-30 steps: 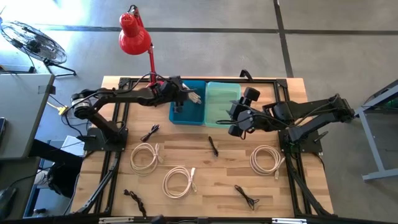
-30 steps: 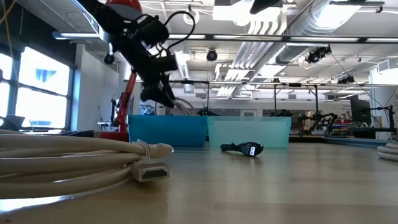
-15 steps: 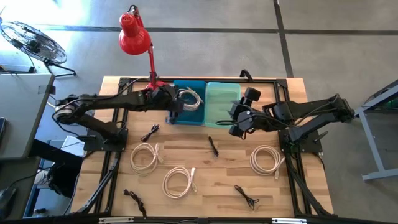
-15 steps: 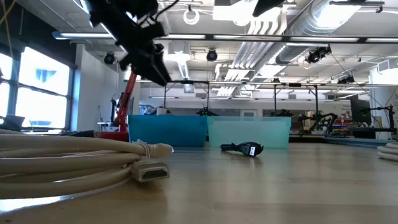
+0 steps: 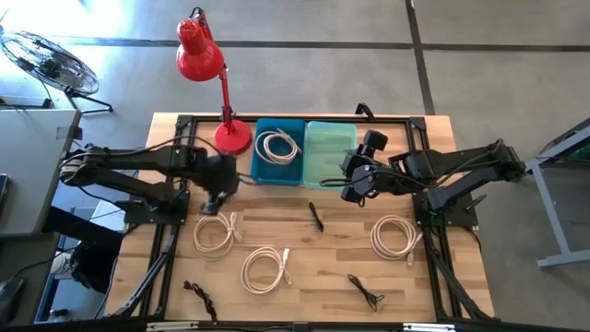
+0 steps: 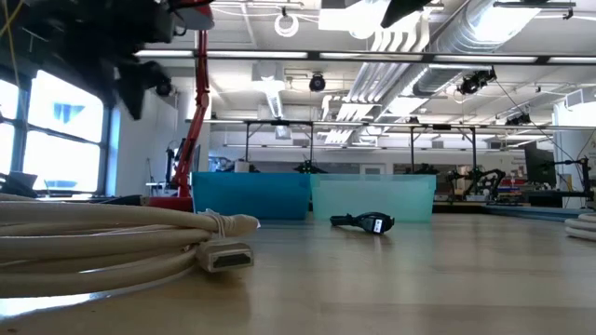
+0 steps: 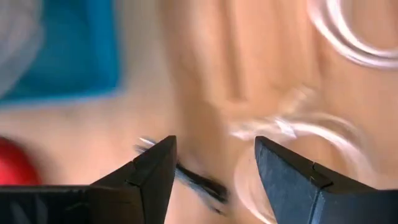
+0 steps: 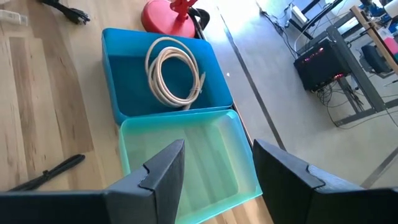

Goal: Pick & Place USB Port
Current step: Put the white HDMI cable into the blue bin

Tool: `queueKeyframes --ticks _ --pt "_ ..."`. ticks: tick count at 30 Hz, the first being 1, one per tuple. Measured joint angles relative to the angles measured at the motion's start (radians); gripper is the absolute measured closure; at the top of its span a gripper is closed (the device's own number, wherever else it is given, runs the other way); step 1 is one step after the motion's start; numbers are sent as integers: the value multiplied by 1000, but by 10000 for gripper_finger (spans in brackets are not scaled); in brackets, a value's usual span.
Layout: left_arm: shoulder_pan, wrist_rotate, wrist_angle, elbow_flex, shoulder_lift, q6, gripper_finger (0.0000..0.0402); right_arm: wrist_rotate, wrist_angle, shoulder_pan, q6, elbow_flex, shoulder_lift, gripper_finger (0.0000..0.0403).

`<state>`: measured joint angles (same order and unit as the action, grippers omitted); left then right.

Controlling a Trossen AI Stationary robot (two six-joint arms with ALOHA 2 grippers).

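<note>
Left gripper (image 5: 218, 178) hovering over the wooden table (image 5: 433, 286), just off the blue bin's (image 5: 262, 172) near-left corner, beside the red lamp's base (image 5: 232, 138). Fingers (image 7: 152, 168) standing partly open, holding nothing. Looking down past them at a small black cable tie (image 7: 199, 182), blurred, probably the one lying at (image 5: 222, 196), with a white coil (image 7: 298, 134) alongside.

White USB cable (image 5: 277, 146) lying coiled inside the blue bin, apart from both grippers; also showing clearly in the right wrist view (image 8: 175, 76).

Right gripper (image 5: 349, 182) hanging by the teal bin's (image 5: 329, 157) right edge, jaws partly open, empty. Teal bin (image 8: 186, 155) sitting directly against the blue bin (image 8: 124, 74).

Three more white coils lying on the table: one (image 5: 214, 231) near the left arm, one (image 5: 266, 268) at centre front, one (image 5: 395, 234) toward the right. Further black ties resting at (image 5: 316, 218), (image 5: 365, 292) and (image 5: 199, 294).

Low view: coil with its connector (image 6: 226, 257) filling the foreground, black tie (image 6: 365, 222) lying before the two bins, left arm appearing only as a dark smear at upper left.
</note>
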<state>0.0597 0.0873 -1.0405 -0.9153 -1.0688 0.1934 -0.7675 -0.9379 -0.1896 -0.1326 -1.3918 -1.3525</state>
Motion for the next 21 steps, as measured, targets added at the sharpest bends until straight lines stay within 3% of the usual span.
queueKeyframes --ticks 9,13,21 --pt "-235 140 4 84 -16 -356 188 24 13 0 27 0 0 220" --pt "-343 129 69 98 -20 -524 188 57 33 0 49 0 0 220" --pt "-519 -11 185 144 -85 -813 188 69 80 0 124 0 0 220"
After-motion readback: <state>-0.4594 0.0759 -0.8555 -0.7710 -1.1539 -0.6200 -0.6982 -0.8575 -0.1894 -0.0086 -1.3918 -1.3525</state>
